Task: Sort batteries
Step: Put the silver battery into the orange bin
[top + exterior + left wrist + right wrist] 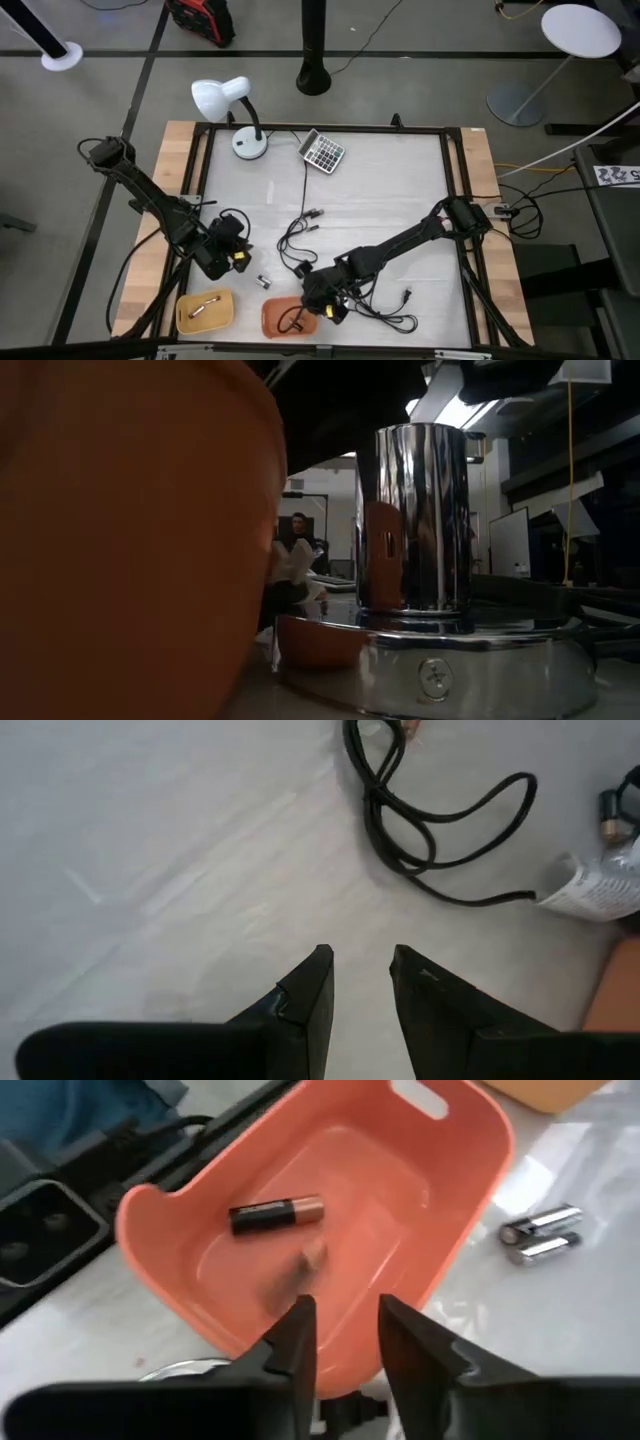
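Observation:
In the right wrist view, my right gripper (345,1330) is open above the near rim of the orange tray (470,1170). A dark battery with a copper end (277,1212) lies on the tray's floor, with a blurred brownish spot beside it. Two silvery batteries (540,1235) lie side by side on the table next to that tray, and they also show in the high view (265,282). My left gripper (360,975) is open over bare table, left of them. The yellow tray (228,318) holds pale batteries (205,308).
A tangle of black cable (300,240) with plugs runs down the table's middle and past the right gripper (320,295). A calculator (323,152) and a white desk lamp (235,110) stand at the far edge. The low view is blocked by the orange tray (120,540) and a shiny metal cylinder (420,520).

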